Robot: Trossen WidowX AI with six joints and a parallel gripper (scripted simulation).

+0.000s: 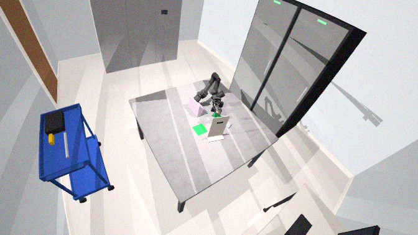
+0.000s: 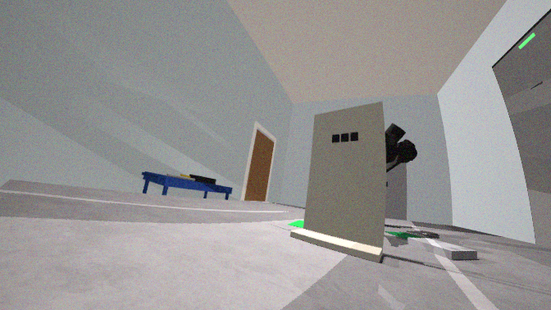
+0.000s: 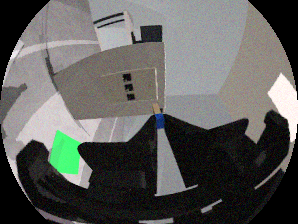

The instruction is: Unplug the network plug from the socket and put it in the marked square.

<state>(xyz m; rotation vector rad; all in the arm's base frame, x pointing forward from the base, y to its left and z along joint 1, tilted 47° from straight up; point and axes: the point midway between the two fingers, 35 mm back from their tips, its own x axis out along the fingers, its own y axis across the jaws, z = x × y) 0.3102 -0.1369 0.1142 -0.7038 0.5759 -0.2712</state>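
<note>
The gripper [image 1: 217, 112] [image 3: 160, 121] is shut on the plug, of which a small blue part [image 3: 160, 121] shows between the fingertips, with a tan tip pointing forward. The upright beige panel [image 1: 216, 130] [image 2: 346, 184] [image 3: 95, 100] has three dark square openings. In the wrist view all three openings show beside the plug, which is out of them. The fingertips are hidden behind the panel in the exterior view. A bright green square [image 1: 199, 129] [image 2: 297, 224] lies flat on the table left of the panel. A second green patch [image 1: 216, 114] [image 2: 399, 234] lies on the arm's side of the panel.
A pink slanted block [image 1: 196, 107] stands on the table [image 1: 168, 149] left of the gripper. A small pale block [image 1: 229, 125] [image 2: 463, 253] lies right of the panel. The panel stands on a low white base [image 1: 215, 138] [image 2: 336, 243]. A blue trolley [image 1: 78, 174] stands off the table.
</note>
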